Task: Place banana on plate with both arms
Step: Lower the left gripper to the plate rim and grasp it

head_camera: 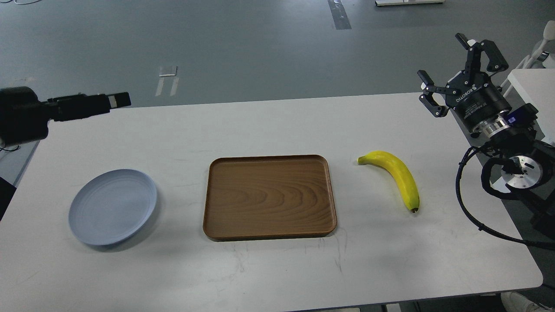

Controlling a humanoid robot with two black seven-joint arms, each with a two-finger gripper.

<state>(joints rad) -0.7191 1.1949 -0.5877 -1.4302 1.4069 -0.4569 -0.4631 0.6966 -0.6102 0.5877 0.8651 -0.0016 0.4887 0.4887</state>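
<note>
White table [269, 125] spans the frame, surface faintly scuffed near the lower centre. Brown wooden tray [269, 197], rectangular with rounded corners, lies at centre. Grey floor [243, 47] fills the upper frame, bearing tape marks [167, 80] at upper left of centre.

left gripper [119, 100]: jaws unreadable, level | right gripper [461, 73]: jaws spread, raised

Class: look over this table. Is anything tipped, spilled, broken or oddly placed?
Nothing stands out. The plate, wooden tray and banana lie flat and apart in a row on the table, all intact. Faint scuff marks near the tray are the only blemish.
</note>
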